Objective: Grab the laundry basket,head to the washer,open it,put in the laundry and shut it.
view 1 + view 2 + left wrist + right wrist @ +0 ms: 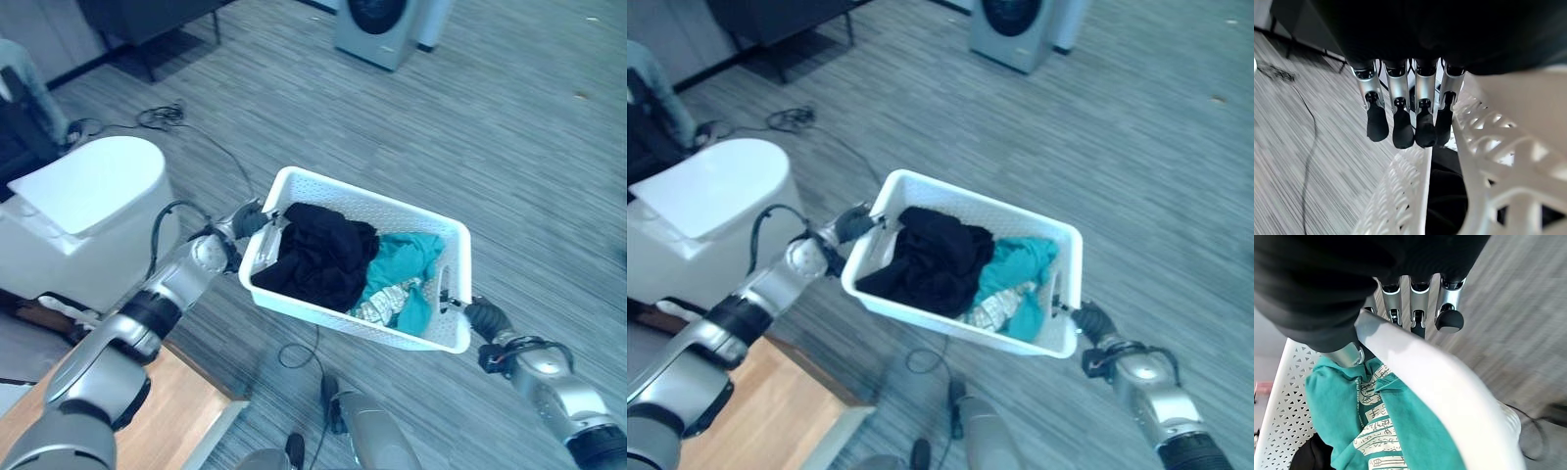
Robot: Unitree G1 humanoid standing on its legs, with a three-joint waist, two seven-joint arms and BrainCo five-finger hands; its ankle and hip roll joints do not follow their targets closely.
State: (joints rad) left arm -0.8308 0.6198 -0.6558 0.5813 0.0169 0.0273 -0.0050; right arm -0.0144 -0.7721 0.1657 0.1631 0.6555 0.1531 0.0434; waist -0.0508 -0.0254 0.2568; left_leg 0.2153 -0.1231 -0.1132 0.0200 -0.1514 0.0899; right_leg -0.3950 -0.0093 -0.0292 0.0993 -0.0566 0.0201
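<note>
I hold a white perforated laundry basket (323, 188) above the grey carpet, one hand at each short end. My left hand (250, 220) grips its left end, fingers (1400, 122) curled down beside the rim (1498, 142). At the middle of the right end my right hand (480, 315) is curled round the rim (1449, 382), thumb inside. A black garment (318, 255) and a teal printed one (407, 259) lie in the basket. The washer (377, 24), grey with a dark round door, stands far ahead at the top of the eye views.
A white rounded bin-like unit (88, 196) stands close on the left. A wooden table corner (147, 411) lies under my left arm. Dark furniture (147, 20) and a loose cable (162, 116) are at the far left. Open carpet stretches toward the washer.
</note>
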